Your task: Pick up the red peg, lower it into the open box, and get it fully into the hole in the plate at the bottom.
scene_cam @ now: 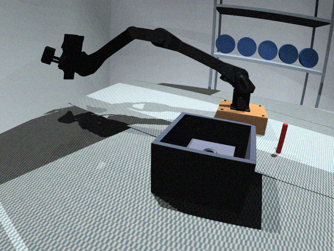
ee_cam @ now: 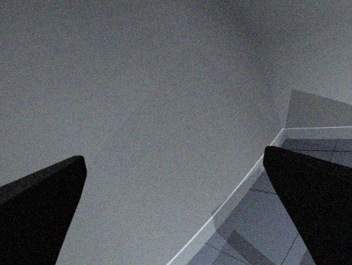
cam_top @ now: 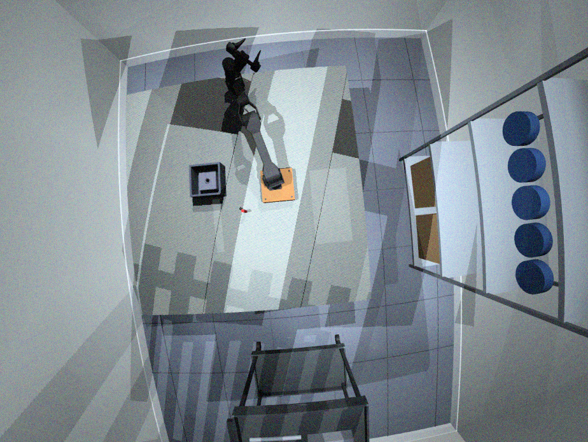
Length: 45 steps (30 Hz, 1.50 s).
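The red peg (cam_top: 244,210) (scene_cam: 282,138) stands on end on the table, with nothing touching it, between the box and the arm's base but nearer the chair side. The dark open box (cam_top: 221,179) (scene_cam: 199,175) stands on the table. The pale plate (cam_top: 202,186) (scene_cam: 195,144) at its bottom has a round hole (cam_top: 207,180) (scene_cam: 210,150), with no peg in it. My gripper (cam_top: 252,46) (ee_cam: 176,161) is wide open and empty. It is raised at the table's far edge, well away from peg and box, and points away from them. Neither shows in the wrist view.
The arm stands on an orange base block (cam_top: 285,194) (scene_cam: 243,118), right of the box in the overhead view. A wall and floor tiles (ee_cam: 256,214) fill the wrist view. A shelf with several blue discs stands beyond the table, and a dark chair frame (cam_top: 300,406) at the bottom overhead.
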Available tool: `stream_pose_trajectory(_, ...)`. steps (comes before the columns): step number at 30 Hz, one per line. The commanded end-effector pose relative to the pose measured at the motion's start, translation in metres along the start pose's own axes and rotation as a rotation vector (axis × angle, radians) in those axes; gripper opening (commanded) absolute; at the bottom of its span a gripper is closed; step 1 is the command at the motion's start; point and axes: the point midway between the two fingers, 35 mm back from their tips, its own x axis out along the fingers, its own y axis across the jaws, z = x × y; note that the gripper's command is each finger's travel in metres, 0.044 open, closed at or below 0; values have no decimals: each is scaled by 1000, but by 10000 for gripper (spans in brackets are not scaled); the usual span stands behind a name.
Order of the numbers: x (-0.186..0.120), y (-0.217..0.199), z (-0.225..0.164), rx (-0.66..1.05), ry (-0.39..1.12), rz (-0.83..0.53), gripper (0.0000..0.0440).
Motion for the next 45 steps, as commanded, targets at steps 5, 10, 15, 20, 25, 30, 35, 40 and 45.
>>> stream_pose_trajectory(5,-73,69,-10,-48,178,190,440)
stream_pose_trajectory(10,-131,106,-12,-82,299,310,440)
stream_pose_trajectory(15,-194,134,-9,-117,422,427,440)
stream_pose_trajectory(20,-263,152,-1,-153,549,541,440)
stream_pose_trajectory(25,-337,159,15,-190,678,649,440)
stream_pose_trajectory(30,-414,153,37,-230,810,752,440)
stream_pose_trajectory(35,-488,133,66,-276,940,846,440)
stream_pose_trajectory(40,-554,99,95,-331,1064,925,440)
stream_pose_trajectory(45,-609,54,124,-397,1181,985,440)
